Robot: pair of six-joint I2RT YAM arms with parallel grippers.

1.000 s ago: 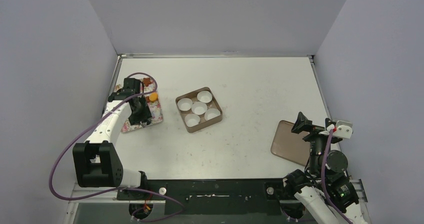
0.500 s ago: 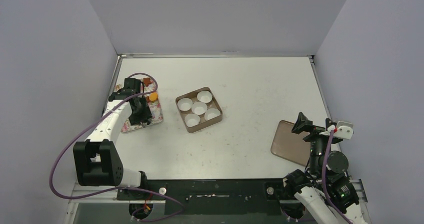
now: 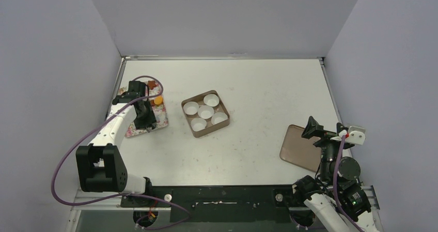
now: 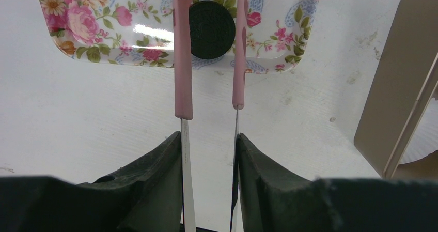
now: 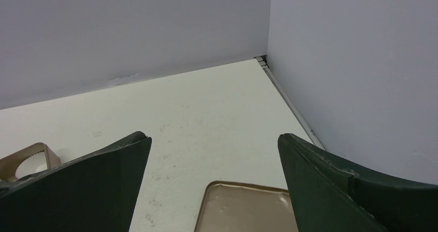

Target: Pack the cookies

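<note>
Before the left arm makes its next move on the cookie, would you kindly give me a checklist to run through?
1. The left claw grips the pink-tipped metal tweezers: ok.
2. Tweezer arms straddle the round dark brown cookie on the floral tray: ok.
3. Arms actually pinching the cookie: cannot tell.
4. White paper cups in the brown cardboard box empty and ready: ok.
5. The right claw open, parked over the tan lid, away from the tray: ok.
</note>
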